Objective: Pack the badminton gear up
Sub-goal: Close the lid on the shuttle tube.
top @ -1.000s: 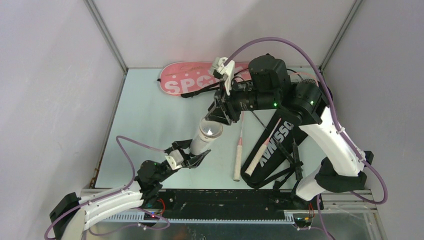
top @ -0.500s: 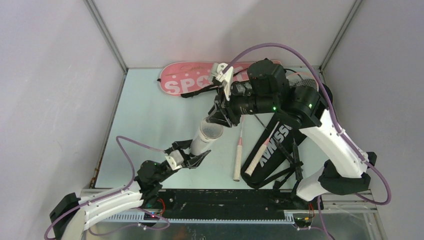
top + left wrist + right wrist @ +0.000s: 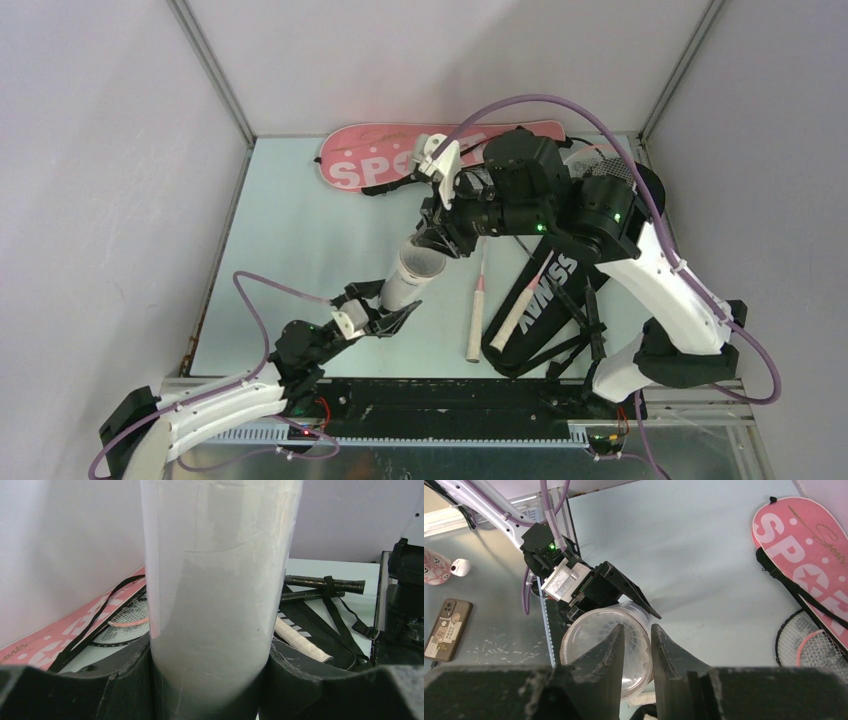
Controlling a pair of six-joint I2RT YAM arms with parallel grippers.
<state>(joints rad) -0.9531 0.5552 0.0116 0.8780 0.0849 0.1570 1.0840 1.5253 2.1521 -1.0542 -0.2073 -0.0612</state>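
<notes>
Over the last second your right gripper (image 3: 432, 238) eased down toward the open mouth of the tube (image 3: 408, 280), and its fingers drew closer together. The left arm and the tube did not shift.

From the right wrist view, those fingers stood only a narrow gap apart, pointing down into the tube's mouth. Nothing showed between them except the tube's pale inside. Whether the tips touched the rim, you could not tell.

Your left gripper (image 3: 385, 315) was clamped around the tube near its lower end. The left wrist view showed a dark pad pressed against each side of the translucent wall. The tube leaned up and away from that gripper, with its open end raised off the table (image 3: 300, 230) just under the right gripper.

Just right of the tube, one racket (image 3: 476, 325) lay flat on the table, its white grip toward the arm bases and its pink shaft running back under the right arm. A second racket (image 3: 510, 322) lay beside it, resting on the black "CROSSWAY" bag (image 3: 572, 300), which spread out under the right arm. In the left wrist view, two black racket handles (image 3: 325, 584) lay strapped together on the far part of that bag.

The pink "SPORT" bag (image 3: 365, 160) lay along the back edge of the table, well apart from the tube — a strung racket head (image 3: 806, 637) sat just beside it.
</notes>
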